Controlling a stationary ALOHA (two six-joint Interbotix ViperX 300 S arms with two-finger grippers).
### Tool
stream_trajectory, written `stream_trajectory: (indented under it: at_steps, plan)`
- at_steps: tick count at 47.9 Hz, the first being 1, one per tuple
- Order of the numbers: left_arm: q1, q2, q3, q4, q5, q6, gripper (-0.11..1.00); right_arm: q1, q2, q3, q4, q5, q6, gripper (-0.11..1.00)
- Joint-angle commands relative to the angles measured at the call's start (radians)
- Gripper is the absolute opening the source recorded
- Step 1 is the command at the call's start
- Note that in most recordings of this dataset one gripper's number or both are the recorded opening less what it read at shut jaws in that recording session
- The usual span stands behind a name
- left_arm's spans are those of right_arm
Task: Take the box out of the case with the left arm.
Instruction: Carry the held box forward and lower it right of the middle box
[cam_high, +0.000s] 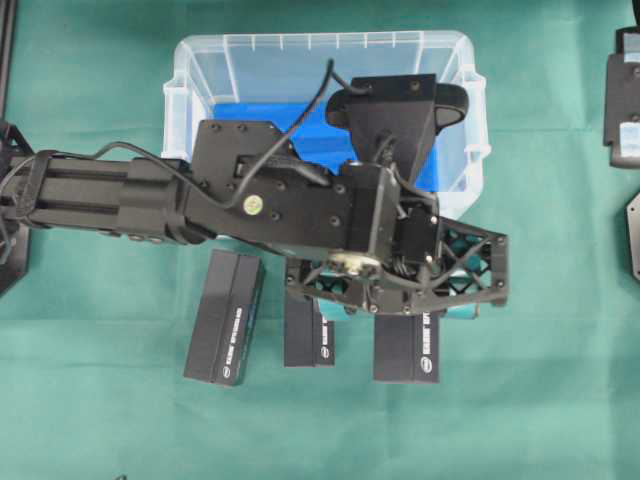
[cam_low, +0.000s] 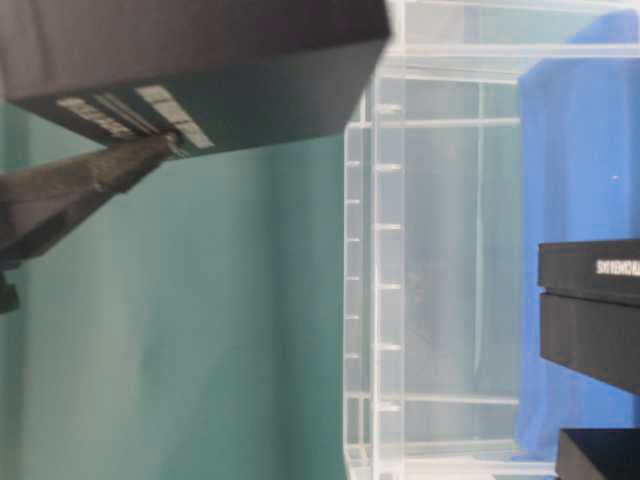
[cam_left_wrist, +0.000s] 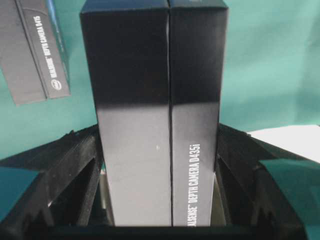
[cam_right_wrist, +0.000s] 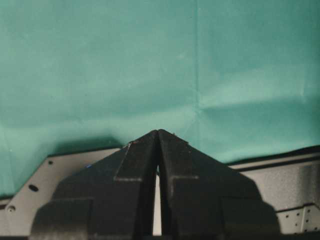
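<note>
Left gripper (cam_high: 400, 300) is out over the green cloth (cam_high: 100, 420), on the near side of the case (cam_high: 190, 60). From the left wrist camera I read its jaws as part-open and closed on the box (cam_left_wrist: 155, 125): black sides touch both inner finger faces. The box's long axis lies level, crosswise to the way the gripper points, between the fingers, label side up.

So the box is outside the case, held in the tool; whether it rests on the cloth I cannot tell. I judge the coming move to be a set-down and release.

Two other black boxes lie on the cloth: one (cam_high: 308, 335) just beside the gripper toward the arm's base, another (cam_high: 225, 318) further that way. No boxes show inside the case.

Right gripper (cam_right_wrist: 158, 145) is pressed closed, holding nothing, well clear
</note>
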Motion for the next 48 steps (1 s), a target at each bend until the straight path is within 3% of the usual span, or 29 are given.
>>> stream_trajectory:
  at_steps: [1,10,17,24,37,48]
  plan:
    - [-0.002,-0.054,-0.003,0.003,-0.006,-0.002,0.62,-0.002,-0.002,-0.011,-0.003,-0.003,0.002,0.01]
    - [-0.003,-0.063,0.051,0.005,-0.032,-0.011,0.62,-0.002,-0.002,-0.011,-0.003,-0.003,0.002,0.01]
    - [-0.005,-0.077,0.149,0.014,-0.087,-0.011,0.62,-0.002,-0.002,-0.011,-0.003,-0.003,0.002,0.01]
    - [-0.009,-0.098,0.287,0.014,-0.209,-0.015,0.62,0.0,-0.002,-0.009,-0.003,-0.003,0.002,0.01]
    - [-0.011,-0.149,0.549,0.014,-0.453,-0.091,0.62,-0.002,-0.002,-0.009,-0.003,-0.005,0.002,0.01]
    - [-0.003,-0.176,0.676,0.014,-0.574,-0.098,0.62,-0.002,-0.002,-0.009,-0.003,-0.006,0.002,0.01]
